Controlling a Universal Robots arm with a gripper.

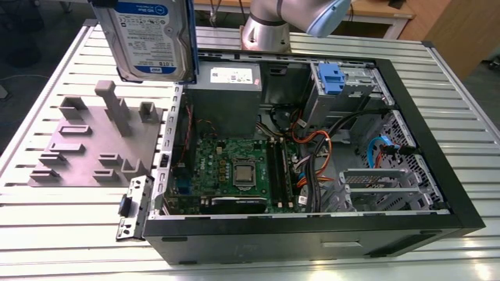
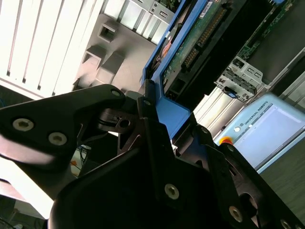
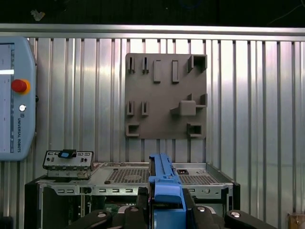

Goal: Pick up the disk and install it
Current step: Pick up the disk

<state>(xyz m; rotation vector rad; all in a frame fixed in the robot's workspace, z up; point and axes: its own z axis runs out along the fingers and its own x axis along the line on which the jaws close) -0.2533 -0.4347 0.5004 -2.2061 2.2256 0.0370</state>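
a slatted metal table (image 1: 70, 234) carries everything, its ribs bare in a wide band along the near edge and on the exterior view's left. the open computer case (image 1: 312, 237) lies on its side across the middle and the exterior view's right. its black rim frames the motherboard (image 1: 234, 170) and, at the far corner, a drive bay with a blue caddy (image 1: 332, 79). a grey power supply box (image 1: 226, 99) sits inside by the far wall. just beside the case, on the exterior view's left, lies the grey slotted tray (image 1: 90, 149) with upright posts (image 1: 116, 108), and a narrow strip of table parts the two. a teach pendant (image 3: 14, 95) sits by the table's edge, well apart from the tray.

the arm (image 1: 270, 26) rises behind the case's far edge and runs out of the picture's top. the disk (image 1: 152, 35) hangs in the air, upright, label toward the exterior camera, above the tray's far end and the case wall on that side, touching neither. in the first wrist view the disk (image 3: 164, 181) shows edge-on, blue frame outward from the gripper (image 3: 166, 202), over the case's edge with the tray beyond. the black fingers (image 3: 143, 202) stand either side of it, pressed against the blue frame and pinching the disk. in the second wrist view the gripper (image 2: 167, 114) clamps that same blue end, and the disk (image 2: 195, 47) juts past it, circuit-board side showing.
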